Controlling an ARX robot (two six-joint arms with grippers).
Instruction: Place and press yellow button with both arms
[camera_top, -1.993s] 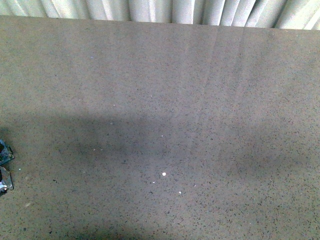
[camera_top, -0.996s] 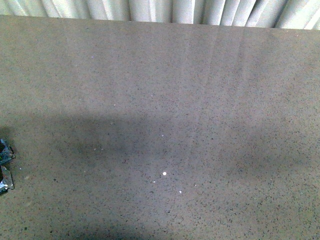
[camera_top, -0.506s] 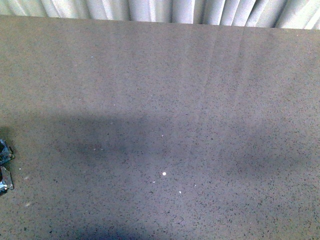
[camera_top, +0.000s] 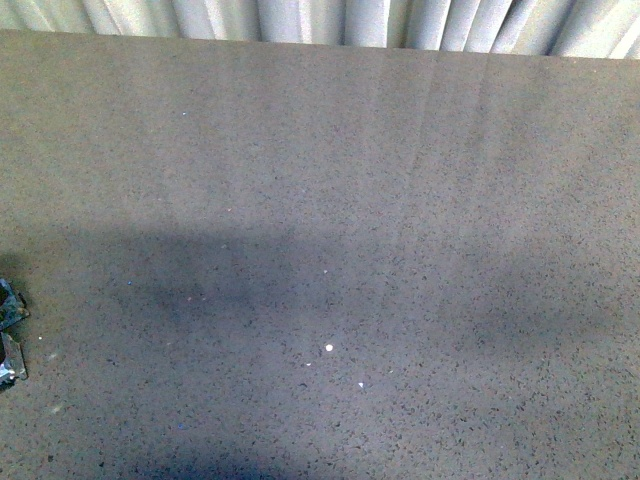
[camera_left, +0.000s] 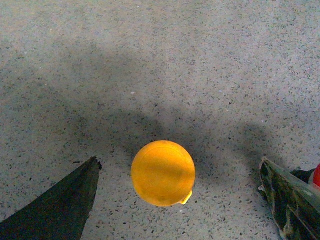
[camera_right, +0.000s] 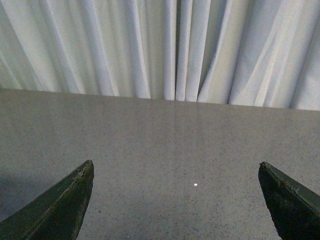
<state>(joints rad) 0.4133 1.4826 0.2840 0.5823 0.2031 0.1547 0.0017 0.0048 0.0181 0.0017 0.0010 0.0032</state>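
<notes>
Speckled grey-brown tabletop (camera_top: 420, 200) is filling the front view, with a pleated white curtain (camera_top: 330, 20) hanging behind its far edge. A white speck (camera_top: 328, 347) is lying near the middle of the near half, and a dark shiny scrap (camera_top: 10, 340) is sitting at the left border.

Left wrist view: I am looking down at a slant on the yellow button (camera_left: 162, 172). Its cap is showing as a round, domed, orange-yellow disc, brighter toward one rim, and a small yellow tab (camera_left: 186, 199) is poking out from under its edge. The cap is hiding whatever is below it. The button is standing on the tabletop between the two fingers (camera_left: 65, 205) of the left gripper (camera_left: 178, 162). The jaws are spread wide, with bare table showing on both sides of the cap, so nothing is touching it. A red sliver (camera_left: 316, 175) is showing at the frame edge beside one finger; I cannot tell what it is.

Right wrist view: the right gripper (camera_right: 175, 166) is likewise standing spread, holding nothing, and facing across the table toward the curtain.
</notes>
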